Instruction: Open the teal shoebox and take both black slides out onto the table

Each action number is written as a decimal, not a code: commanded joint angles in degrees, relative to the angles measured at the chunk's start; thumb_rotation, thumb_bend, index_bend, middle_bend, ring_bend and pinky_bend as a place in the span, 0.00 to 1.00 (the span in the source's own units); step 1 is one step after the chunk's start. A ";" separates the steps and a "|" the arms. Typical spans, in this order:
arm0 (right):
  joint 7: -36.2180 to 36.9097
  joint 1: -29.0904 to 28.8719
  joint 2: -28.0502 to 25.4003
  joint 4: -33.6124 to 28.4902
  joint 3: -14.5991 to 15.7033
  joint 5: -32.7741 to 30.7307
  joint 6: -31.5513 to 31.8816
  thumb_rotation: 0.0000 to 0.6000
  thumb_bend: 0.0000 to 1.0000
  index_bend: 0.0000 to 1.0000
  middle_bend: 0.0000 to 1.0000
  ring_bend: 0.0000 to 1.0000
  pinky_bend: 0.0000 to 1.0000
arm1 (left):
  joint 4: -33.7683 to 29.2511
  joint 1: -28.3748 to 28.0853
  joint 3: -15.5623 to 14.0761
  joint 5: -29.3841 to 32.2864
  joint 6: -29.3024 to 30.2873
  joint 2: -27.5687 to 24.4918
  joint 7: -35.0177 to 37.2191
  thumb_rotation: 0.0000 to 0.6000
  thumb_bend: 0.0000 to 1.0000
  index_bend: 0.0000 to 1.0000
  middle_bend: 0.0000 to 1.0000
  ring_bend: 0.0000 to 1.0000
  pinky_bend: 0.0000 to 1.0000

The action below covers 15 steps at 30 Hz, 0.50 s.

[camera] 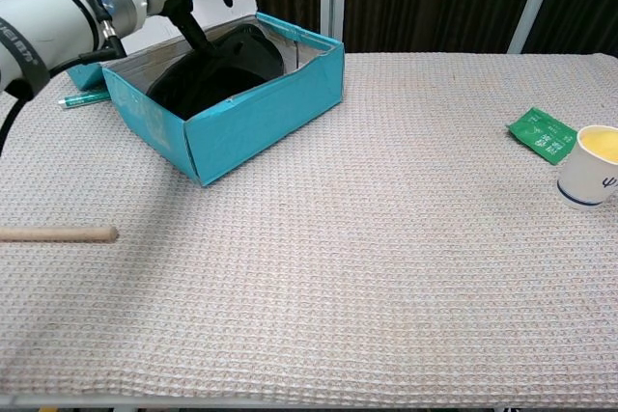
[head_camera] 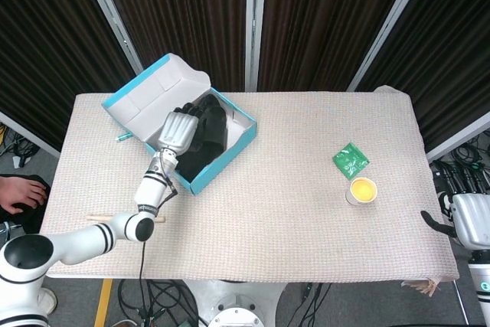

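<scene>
While our left hand (head_camera: pixel 178 129) hangs fingers-spread, holding nothing, black slides (head_camera: pixel 205 134) lie directly beneath, running toward upper right.

Dark pleated curtains (head_camera: pixel 184 13) behind, grey metal posts (head_camera: pixel 255 24), beige woven tablecloth (head_camera: pixel 291 204), cables on floor (head_camera: pixel 164 296)
</scene>
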<state>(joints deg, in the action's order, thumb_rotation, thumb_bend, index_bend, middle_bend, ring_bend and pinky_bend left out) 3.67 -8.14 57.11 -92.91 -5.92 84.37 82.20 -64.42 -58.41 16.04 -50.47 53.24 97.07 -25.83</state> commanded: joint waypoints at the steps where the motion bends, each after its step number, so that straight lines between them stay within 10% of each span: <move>1: 0.11 0.11 -0.01 0.07 0.03 -0.17 -0.02 1.00 0.11 0.04 0.11 0.03 0.08 | 4.97 -2.11 -1.95 -2.89 -2.61 2.70 -0.94 1.00 0.21 0.16 0.19 0.12 0.29; 15: 0.77 0.12 0.12 0.80 -0.12 -0.61 -0.30 1.00 0.11 0.04 0.11 0.03 0.08 | 18.35 -4.65 -4.30 -8.08 -5.57 8.93 -4.31 1.00 0.21 0.16 0.19 0.12 0.29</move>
<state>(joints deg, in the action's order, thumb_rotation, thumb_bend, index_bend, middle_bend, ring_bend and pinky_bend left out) 4.44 -8.02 57.23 -92.11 -6.04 83.76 81.90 -47.06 -62.74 12.04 -57.79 48.01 105.24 -29.99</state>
